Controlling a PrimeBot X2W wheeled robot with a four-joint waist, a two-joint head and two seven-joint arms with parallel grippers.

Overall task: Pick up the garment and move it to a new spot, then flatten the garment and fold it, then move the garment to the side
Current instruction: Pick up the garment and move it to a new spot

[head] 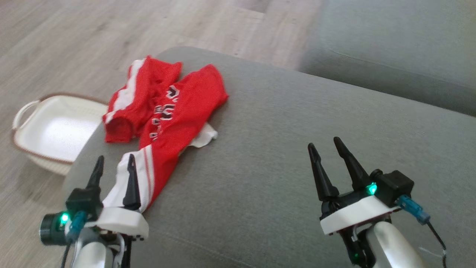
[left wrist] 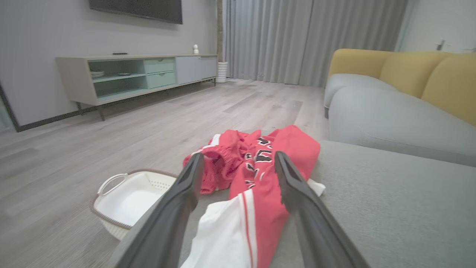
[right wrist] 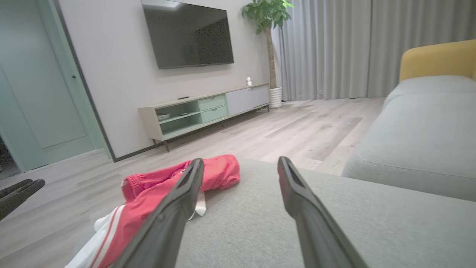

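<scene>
Garment (head: 178, 115) under left hand (head: 115, 159)

Soft, even daylight fills the room, with no hard shadows. The head view is slightly smeared throughout, and the white plastic laundry basket (head: 50, 165) at the left is blown out inside. The crumpled red and white garment (head: 174, 108) casts only a faint shadow on the grey fabric cushion (head: 279, 149). In the wrist views the left claw (left wrist: 238, 155) and right claw (right wrist: 240, 160) loom soft-focused near the lens, and straight lines bow toward the edges. The pale grey curtains (left wrist: 297, 37) look backlit.
</scene>
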